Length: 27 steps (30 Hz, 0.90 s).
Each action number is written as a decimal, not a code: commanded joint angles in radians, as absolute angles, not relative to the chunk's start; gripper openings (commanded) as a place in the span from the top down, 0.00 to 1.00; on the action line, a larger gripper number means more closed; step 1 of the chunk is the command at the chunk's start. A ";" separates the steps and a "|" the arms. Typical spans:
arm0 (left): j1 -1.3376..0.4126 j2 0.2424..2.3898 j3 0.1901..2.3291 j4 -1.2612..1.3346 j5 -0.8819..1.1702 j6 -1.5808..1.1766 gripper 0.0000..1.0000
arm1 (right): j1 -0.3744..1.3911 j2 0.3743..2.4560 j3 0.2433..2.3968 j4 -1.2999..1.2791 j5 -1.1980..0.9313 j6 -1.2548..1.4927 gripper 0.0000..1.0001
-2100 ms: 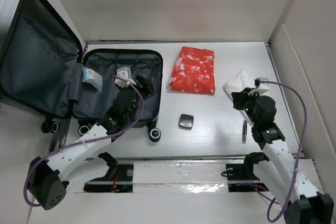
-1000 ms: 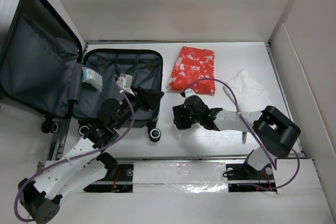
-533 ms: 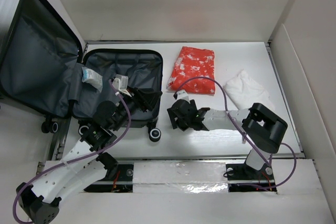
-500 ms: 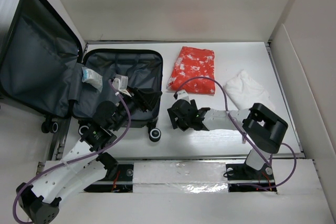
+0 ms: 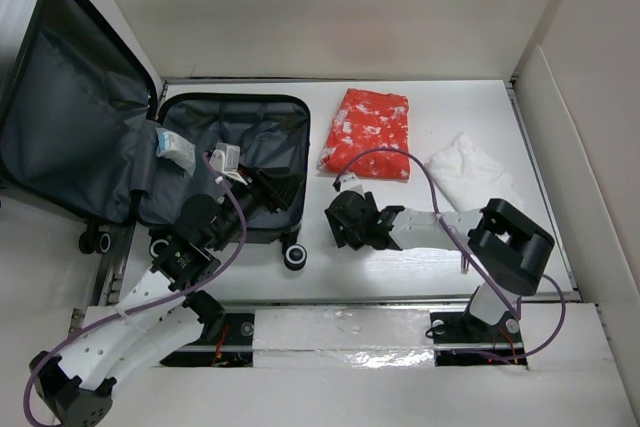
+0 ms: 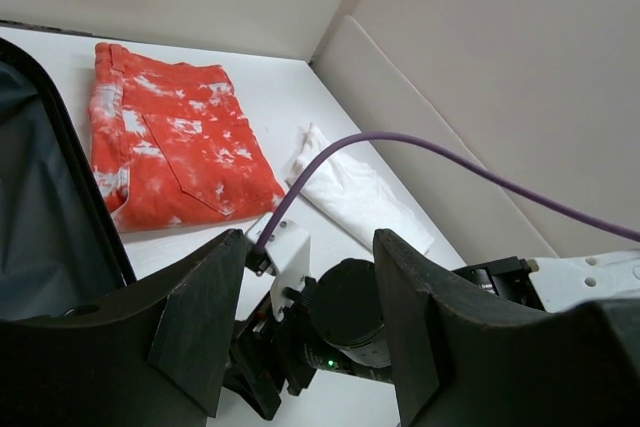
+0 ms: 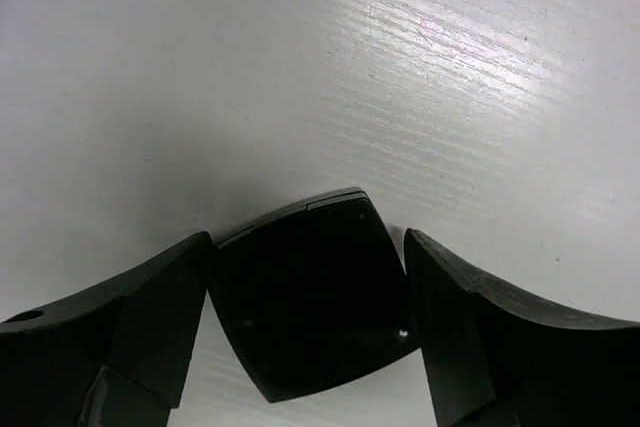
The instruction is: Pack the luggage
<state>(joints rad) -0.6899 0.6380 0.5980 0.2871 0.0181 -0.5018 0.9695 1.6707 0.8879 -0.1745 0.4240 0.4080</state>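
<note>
The luggage (image 5: 215, 125) lies open at the left with its dark grey lining showing and its lid leaning on the wall; its edge also shows in the left wrist view (image 6: 40, 227). My left gripper (image 5: 281, 187) (image 6: 310, 247) hovers over the suitcase's right side, open and empty, facing the right arm. My right gripper (image 5: 342, 228) (image 7: 307, 247) is down on the table around a black square compact (image 7: 305, 317). The left finger touches one corner and the right finger sits against the opposite corner. From above, the gripper hides the compact.
Red-and-white folded trousers (image 5: 368, 134) (image 6: 175, 152) lie behind the right gripper. A white cloth (image 5: 468, 172) (image 6: 355, 192) lies to the right, and a dark pen (image 5: 464, 261) near the right arm's elbow. A small packet (image 5: 175, 150) rests in the suitcase.
The right arm swung from the white cloth over to the compact, and its jaws have opened and are now closing onto it. The left gripper drew back slightly over the suitcase.
</note>
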 commanded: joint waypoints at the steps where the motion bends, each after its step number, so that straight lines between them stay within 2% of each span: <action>1: -0.690 0.607 0.588 0.327 -0.026 -0.515 0.50 | 0.974 1.660 0.902 -0.189 0.445 0.390 0.24; 3: -0.690 0.594 0.584 0.316 -0.046 -0.523 0.50 | 0.974 1.588 0.900 -0.189 0.460 0.367 0.35; 6: -0.690 0.572 0.581 0.298 -0.101 -0.551 0.49 | 0.974 1.502 0.917 -0.195 0.483 0.325 0.37; 11: -0.690 0.517 0.572 0.278 -0.186 -0.600 0.48 | 0.974 1.373 0.974 -0.111 0.379 0.253 0.41; 15: -0.690 0.470 0.554 0.316 -0.186 -0.607 0.46 | 0.974 1.428 1.092 -0.011 0.253 0.218 0.40; 18: -0.681 0.419 0.546 0.331 -0.201 -0.604 0.49 | 0.974 1.552 1.251 0.077 0.146 0.215 0.39; 20: -0.681 0.376 0.534 0.354 -0.199 -0.597 0.50 | 0.974 1.633 1.354 0.078 0.062 0.219 0.32; 21: -0.681 0.362 0.526 0.356 -0.201 -0.597 0.50 | 0.974 1.704 1.449 0.072 0.040 0.228 0.18; 23: -0.681 0.324 0.506 0.368 -0.201 -0.604 0.50 | 0.965 1.735 1.503 0.071 0.008 0.232 0.04; 24: -0.681 0.315 0.499 0.376 -0.198 -0.603 0.50 | 0.965 1.721 1.500 0.093 0.008 0.232 0.00; 27: -0.681 0.310 0.485 0.399 -0.167 -0.585 0.50 | 0.930 1.657 1.428 0.123 0.043 0.233 0.00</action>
<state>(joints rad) -0.6849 0.3130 0.5034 0.3225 -0.1898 -0.5953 0.9611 1.7344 1.4422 0.0402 0.0689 0.2386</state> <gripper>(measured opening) 0.501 0.997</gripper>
